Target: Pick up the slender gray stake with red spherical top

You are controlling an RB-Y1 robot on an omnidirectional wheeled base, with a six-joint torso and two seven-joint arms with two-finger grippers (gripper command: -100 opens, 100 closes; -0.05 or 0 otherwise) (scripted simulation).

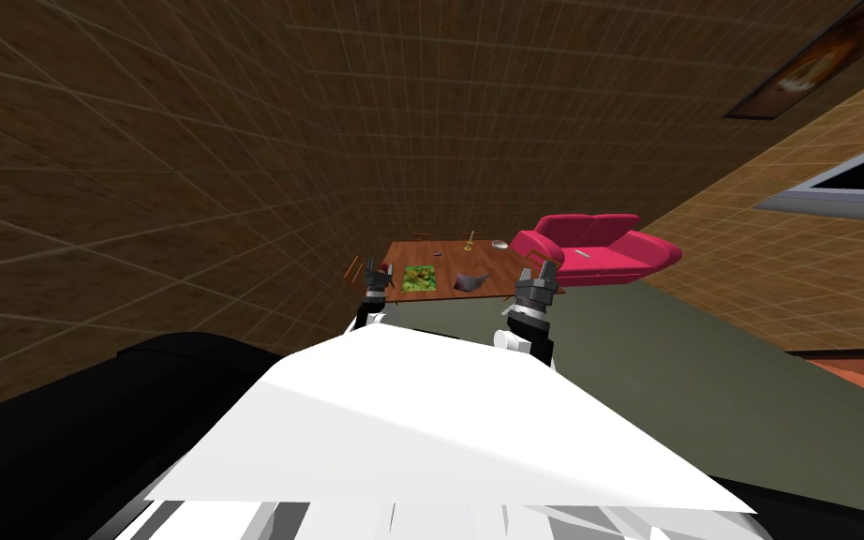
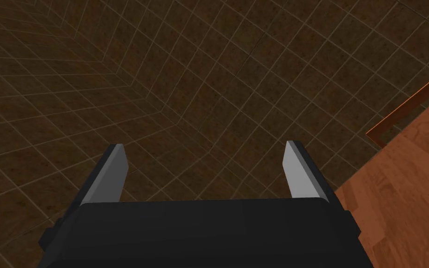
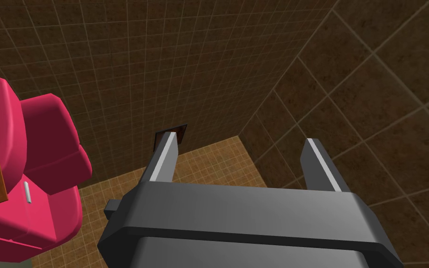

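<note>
Wooden table (image 1: 409,256) ahead; left gripper (image 2: 205,147) and right gripper (image 3: 241,138) hold their jaws apart, grasping nothing.

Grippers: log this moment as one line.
left gripper: fingers open, empty | right gripper: fingers open, empty | table: ahead, corner beside left gripper | sofa: right of table

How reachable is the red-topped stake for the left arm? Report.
Probably yes, after turning: the stake's red top shows at the near corner of the table beside the open left gripper, which aims past the table at the wall.
</note>
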